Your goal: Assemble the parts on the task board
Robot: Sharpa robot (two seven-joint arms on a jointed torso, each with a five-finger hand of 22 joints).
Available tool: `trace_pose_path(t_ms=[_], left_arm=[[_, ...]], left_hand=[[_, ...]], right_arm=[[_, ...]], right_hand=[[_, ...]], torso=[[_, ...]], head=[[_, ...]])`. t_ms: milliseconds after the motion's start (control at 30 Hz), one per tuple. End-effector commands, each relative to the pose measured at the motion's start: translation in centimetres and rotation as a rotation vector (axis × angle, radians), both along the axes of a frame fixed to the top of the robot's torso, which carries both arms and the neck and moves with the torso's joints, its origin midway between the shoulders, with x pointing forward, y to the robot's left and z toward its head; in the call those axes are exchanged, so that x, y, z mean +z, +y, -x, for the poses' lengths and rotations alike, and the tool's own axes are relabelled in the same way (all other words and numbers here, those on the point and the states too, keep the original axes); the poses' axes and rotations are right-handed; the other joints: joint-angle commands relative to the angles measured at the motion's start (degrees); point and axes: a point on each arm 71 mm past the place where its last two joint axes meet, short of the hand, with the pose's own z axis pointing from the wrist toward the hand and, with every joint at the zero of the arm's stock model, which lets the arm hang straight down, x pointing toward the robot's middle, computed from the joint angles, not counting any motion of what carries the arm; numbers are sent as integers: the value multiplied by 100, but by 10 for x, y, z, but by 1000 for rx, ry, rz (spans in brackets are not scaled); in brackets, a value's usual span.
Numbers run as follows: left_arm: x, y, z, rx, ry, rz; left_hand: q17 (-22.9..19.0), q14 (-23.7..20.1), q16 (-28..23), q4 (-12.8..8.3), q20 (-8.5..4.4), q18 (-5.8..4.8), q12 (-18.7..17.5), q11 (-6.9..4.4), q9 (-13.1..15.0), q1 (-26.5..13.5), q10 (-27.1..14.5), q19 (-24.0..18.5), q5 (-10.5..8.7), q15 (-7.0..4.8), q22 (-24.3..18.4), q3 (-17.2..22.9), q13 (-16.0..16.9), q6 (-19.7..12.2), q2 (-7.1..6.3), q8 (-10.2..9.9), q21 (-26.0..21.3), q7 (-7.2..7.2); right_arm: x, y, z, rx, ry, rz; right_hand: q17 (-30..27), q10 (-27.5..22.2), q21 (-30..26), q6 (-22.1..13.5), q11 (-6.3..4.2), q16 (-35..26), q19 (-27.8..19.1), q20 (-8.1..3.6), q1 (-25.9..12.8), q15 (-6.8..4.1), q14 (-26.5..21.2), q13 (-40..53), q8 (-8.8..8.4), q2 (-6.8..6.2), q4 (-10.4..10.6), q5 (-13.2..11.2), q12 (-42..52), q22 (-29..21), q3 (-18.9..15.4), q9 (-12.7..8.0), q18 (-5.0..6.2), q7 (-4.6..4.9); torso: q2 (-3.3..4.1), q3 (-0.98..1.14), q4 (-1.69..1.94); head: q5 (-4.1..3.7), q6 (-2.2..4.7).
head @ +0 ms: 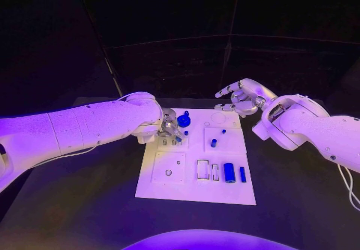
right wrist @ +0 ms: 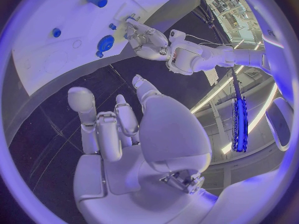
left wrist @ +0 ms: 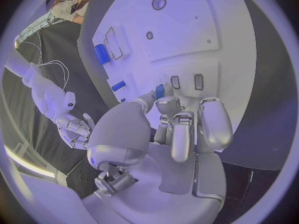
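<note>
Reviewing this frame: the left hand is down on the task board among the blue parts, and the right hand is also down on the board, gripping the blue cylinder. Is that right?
Not quite. The left hand is down on the task board among the blue parts, but the right hand hovers by the board's far edge, fingers apart and holding nothing. The head view shows the blue cylinder lying untouched on the board.

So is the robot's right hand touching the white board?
Apart. In the head view the right hand hangs off the task board; the right wrist view shows dark table between.
</note>
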Motion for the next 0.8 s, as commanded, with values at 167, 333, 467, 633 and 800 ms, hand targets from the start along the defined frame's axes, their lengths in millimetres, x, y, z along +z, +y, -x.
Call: trace_pose_path(t_ms=[167,333,467,633,800], left_arm=[[4,6,4,50,-17,90],[4,15,7,74,-31,98],[4,20,10,78,-55,86],[0,24,13,79,-78,72],[-5,27,13,81,-96,55]], left_hand=[[1509,585,36,-845,13,-99,84,-19,121,-315,96,33,-13,-5,72,1329,60,10,-145,118,50,-4],[1509,585,36,-898,10,-108,154,-29,186,-436,139,48,-7,-6,134,1571,122,6,-204,168,86,-8],[1509,585,36,-919,9,-117,179,-32,205,-464,154,63,-7,-8,188,1636,146,6,-223,183,116,-12],[1509,585,36,-940,7,-123,202,-36,222,-483,169,73,-7,-10,224,1693,168,9,-238,198,137,-15],[1509,585,36,-949,5,-131,268,-38,234,-503,207,86,-7,-12,268,1733,244,12,-248,208,163,-17]], right_arm=[[0,-1,-1,-2,9,11],[-1,-3,-1,-6,14,15],[-1,-4,-2,-8,13,18],[0,-5,-2,-8,2,28],[0,-6,-2,-8,-1,31]], right_hand=[[854,-57,-62,8,-11,-49,-65,-8,52,-24,438,-50,14,10,19,39,-64,-52,-33,-11,20,6],[850,-61,-66,5,-10,-52,-69,-8,45,-24,437,-56,16,12,27,34,-69,-60,-38,-12,21,7],[844,-72,-73,3,-10,-55,-74,-8,38,-24,435,-70,18,13,34,27,-81,-72,-43,-13,23,7],[838,-77,-77,1,-10,-59,-78,-8,32,-24,434,-77,20,20,43,24,-86,-79,-45,-14,24,8],[834,-73,-78,0,-10,-61,-79,-9,28,-24,433,-73,21,23,48,23,-82,-82,-47,-14,24,8]], torso=[[-3,0,17],[-1,8,26],[-3,6,42],[-1,5,58],[-8,12,36]], head=[[28,-12],[26,-22],[37,-26],[40,-52],[69,-59]])
